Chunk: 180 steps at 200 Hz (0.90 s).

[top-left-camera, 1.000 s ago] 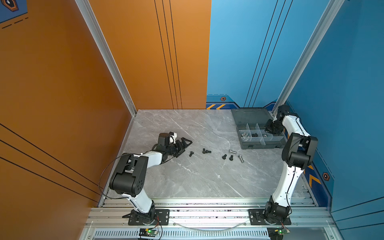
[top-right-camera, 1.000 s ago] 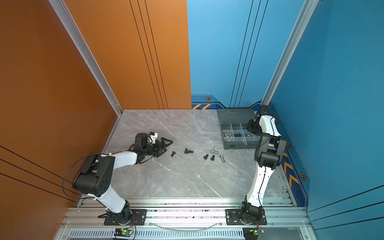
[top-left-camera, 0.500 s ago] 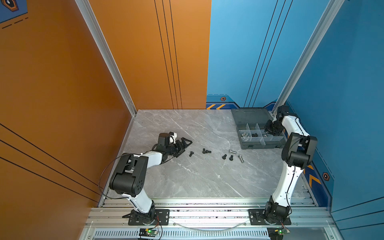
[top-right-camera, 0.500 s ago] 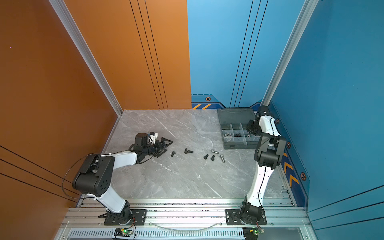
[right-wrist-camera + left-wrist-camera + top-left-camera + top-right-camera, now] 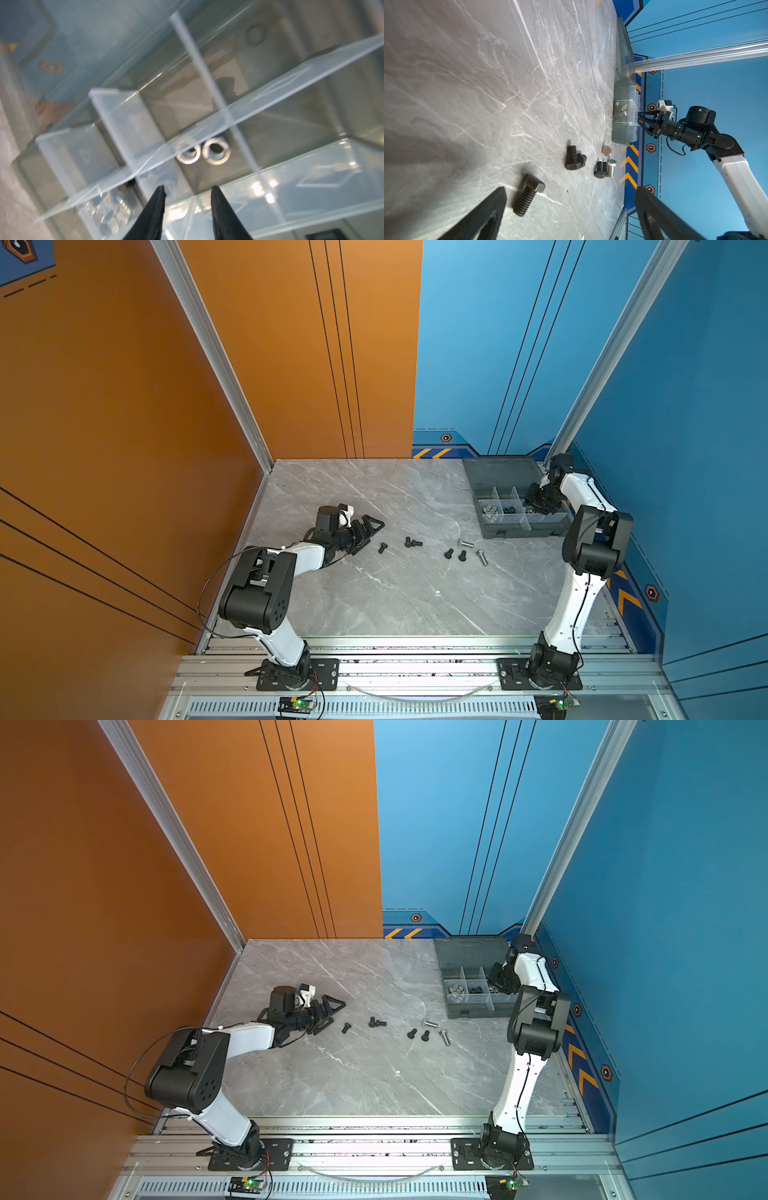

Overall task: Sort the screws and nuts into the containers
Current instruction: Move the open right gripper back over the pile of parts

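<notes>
Several loose screws lie on the grey marble table, black ones (image 5: 382,547) (image 5: 449,553) and silver ones (image 5: 482,558) (image 5: 430,1024). My left gripper (image 5: 371,526) (image 5: 571,190) hovers low over the table, open, with a black screw (image 5: 527,195) just inside one fingertip and apart from it. My right gripper (image 5: 536,501) (image 5: 189,188) hovers over the right-hand containers of the smoky-grey organizer box (image 5: 523,533) (image 5: 473,1014), open and holding nothing. Two silver nuts (image 5: 216,151) lie in the compartment below it. Silver pieces (image 5: 490,510) fill the left compartment.
The box's lid (image 5: 498,472) lies open flat toward the back wall. Pale dividers (image 5: 199,62) stand close around the right fingertips. The blue side wall runs right behind the right arm (image 5: 598,539). The table's left edge meets the orange wall.
The right gripper's jaws have spread apart over the box. The left arm and the loose screws have not moved.
</notes>
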Each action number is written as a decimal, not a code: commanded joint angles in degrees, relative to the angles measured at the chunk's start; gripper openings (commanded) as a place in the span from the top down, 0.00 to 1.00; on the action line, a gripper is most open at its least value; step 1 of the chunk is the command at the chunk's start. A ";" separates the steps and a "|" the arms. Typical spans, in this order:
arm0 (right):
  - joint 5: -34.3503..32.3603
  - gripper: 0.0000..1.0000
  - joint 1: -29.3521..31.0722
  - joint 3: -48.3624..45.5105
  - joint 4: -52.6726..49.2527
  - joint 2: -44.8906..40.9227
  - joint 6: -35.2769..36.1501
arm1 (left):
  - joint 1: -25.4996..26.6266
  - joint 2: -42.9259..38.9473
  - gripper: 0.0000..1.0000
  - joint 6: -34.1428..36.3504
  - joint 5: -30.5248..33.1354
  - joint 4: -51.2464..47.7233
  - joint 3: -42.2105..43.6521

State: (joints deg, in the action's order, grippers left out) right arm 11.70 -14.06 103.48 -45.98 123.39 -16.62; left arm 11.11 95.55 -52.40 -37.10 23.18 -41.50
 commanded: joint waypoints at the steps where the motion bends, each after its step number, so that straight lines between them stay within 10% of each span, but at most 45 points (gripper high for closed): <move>1: 5.25 0.59 4.47 -3.74 0.45 -8.61 2.28 | 0.31 -0.97 0.02 -0.15 0.85 0.71 -0.87; 114: 4.61 0.50 32.19 -12.03 -1.24 -15.19 13.86 | -2.13 -2.30 0.02 1.47 0.56 -2.61 -0.42; 180: -0.09 0.49 36.74 -13.23 -3.72 -11.48 16.42 | -2.22 -2.21 0.02 1.43 0.54 -2.68 -0.19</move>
State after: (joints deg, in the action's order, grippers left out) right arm 14.02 22.90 91.57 -46.52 110.80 -2.35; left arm 9.32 94.39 -52.27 -37.08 21.26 -41.50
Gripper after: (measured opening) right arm 0.506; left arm 0.976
